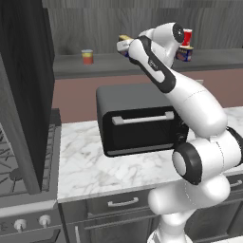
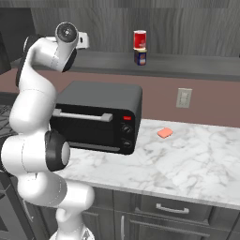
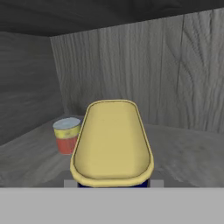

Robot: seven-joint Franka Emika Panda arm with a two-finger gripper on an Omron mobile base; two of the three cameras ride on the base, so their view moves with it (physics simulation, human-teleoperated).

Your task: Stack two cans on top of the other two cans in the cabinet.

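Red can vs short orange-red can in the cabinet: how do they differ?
The red can is taller and plain red with a whitish rim; the short orange-red can is squat with a yellow band. The red can sits stacked on a dark-blue can; the short orange-red can stands alone on the shelf. Both are upright in the cabinet.

The arm (image 1: 199, 109) is showing smooth, glossy white shells shaped as rounded tubes, with dark grey bands ringing its joints. A round grey cap with a small centre is sitting on the topmost joint, and thin seam lines are crossing the shells.
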